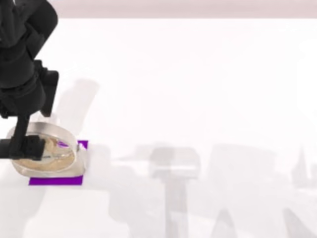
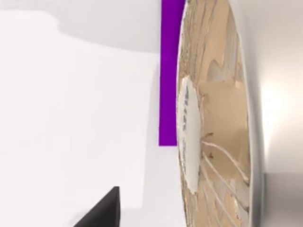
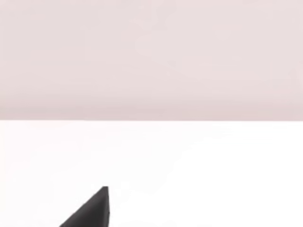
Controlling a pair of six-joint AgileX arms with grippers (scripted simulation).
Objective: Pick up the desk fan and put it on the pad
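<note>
The desk fan [image 1: 47, 151] lies tilted on the purple pad [image 1: 54, 180] at the table's near left, its silvery ring covering most of the pad. My left gripper [image 1: 26, 147] is at the fan's left rim. In the left wrist view the fan [image 2: 218, 118] shows golden blades and a pale hub, with the pad [image 2: 169, 71] beside it. One dark finger [image 2: 102, 213] stands apart from the fan, with bare table between them; the gripper is open. The other finger is hidden. My right arm is outside the top view.
The white table [image 1: 198, 99] stretches right of the fan, crossed by faint grey shadows [image 1: 173, 168]. The right wrist view shows one dark finger [image 3: 92, 210] over bare table and a pale wall [image 3: 151, 56] behind.
</note>
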